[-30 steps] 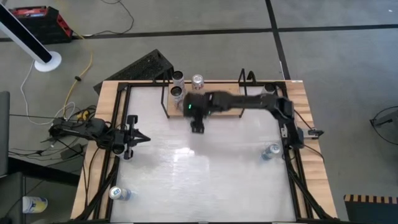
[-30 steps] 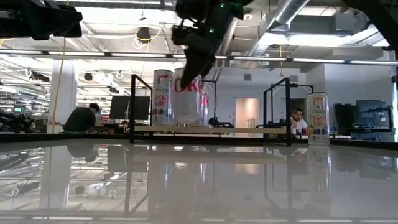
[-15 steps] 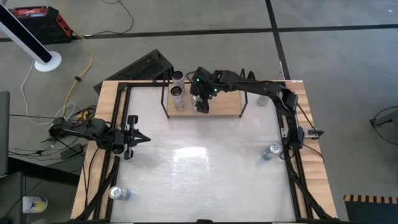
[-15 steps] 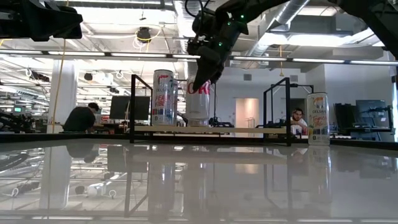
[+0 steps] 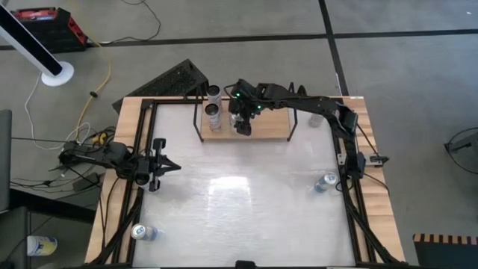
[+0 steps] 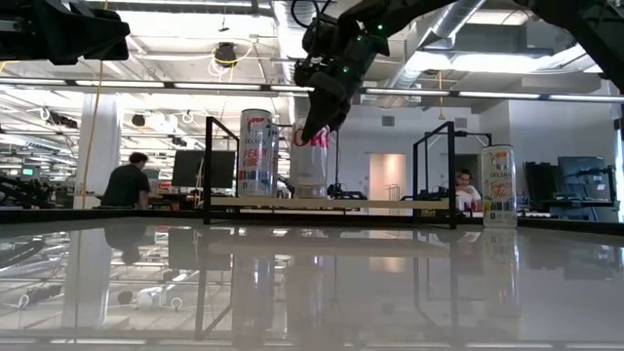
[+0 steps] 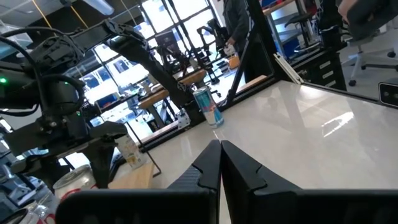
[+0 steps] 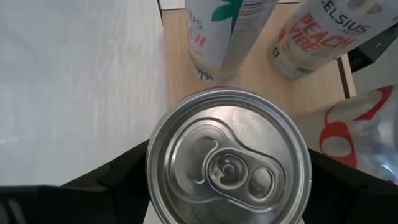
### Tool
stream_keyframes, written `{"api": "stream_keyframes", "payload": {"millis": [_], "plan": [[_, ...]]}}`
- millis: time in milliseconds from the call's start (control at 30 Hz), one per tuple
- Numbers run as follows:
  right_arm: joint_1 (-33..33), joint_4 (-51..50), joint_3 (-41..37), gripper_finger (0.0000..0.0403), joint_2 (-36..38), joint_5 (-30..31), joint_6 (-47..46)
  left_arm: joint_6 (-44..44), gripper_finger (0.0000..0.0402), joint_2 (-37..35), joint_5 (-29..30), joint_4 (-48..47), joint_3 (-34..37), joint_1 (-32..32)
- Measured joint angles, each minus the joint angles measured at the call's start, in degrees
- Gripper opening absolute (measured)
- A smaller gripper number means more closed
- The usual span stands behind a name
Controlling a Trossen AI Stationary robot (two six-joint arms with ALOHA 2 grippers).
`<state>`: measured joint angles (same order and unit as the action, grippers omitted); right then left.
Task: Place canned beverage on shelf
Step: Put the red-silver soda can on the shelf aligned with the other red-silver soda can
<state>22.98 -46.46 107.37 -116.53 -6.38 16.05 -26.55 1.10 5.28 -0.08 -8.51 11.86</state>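
I'm at the set-down step: right claw (image 5: 242,125) is over the shelf (image 5: 272,128), closed on a can (image 8: 228,163) that sits square between its fingers (image 8: 127,176), lid up in the right wrist view. From the low view the can (image 6: 310,164) looks to be standing on or just above the board; I can't tell if its base is touching. Two tall cans (image 5: 214,113) stand on the board just beside the claw, toward the shelf's left end, and the right wrist view shows them (image 8: 219,34) close ahead of the held can. The rest of the board, out toward the claw's other side, is bare. Next move as I see it: confirm the base is seated flat, open the fingers just enough to let go, then lift straight up so they don't clip the neighbours. Left claw (image 5: 166,166) is parked well away at the table's left edge, fingers together, holding nothing. Spare cans wait on the table, one (image 5: 326,181) near the right edge, one (image 5: 140,232) at the front left corner.
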Motion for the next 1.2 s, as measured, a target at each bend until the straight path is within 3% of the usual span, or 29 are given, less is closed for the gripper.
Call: {"api": "stream_keyframes", "payload": {"millis": [433, 767, 1200], "plan": [[0.52, 3.65, -3.78, 0.0336, -0.02, 0.23, -0.60, -0.46, 0.0000, 0.02, 0.07, 0.00, 0.00, 0.00], [0.54, 3.86, -3.78, 0.0372, -0.01, 0.45, -0.99, -1.27, 0.0000, 0.02, 0.09, 0.02, 0.00, 0.00], [0.52, 7.66, -3.73, 0.0376, 0.04, 0.67, -1.63, -1.29, 0.0000, 0.02, 0.07, 0.04, 0.00, 0.00]]}}
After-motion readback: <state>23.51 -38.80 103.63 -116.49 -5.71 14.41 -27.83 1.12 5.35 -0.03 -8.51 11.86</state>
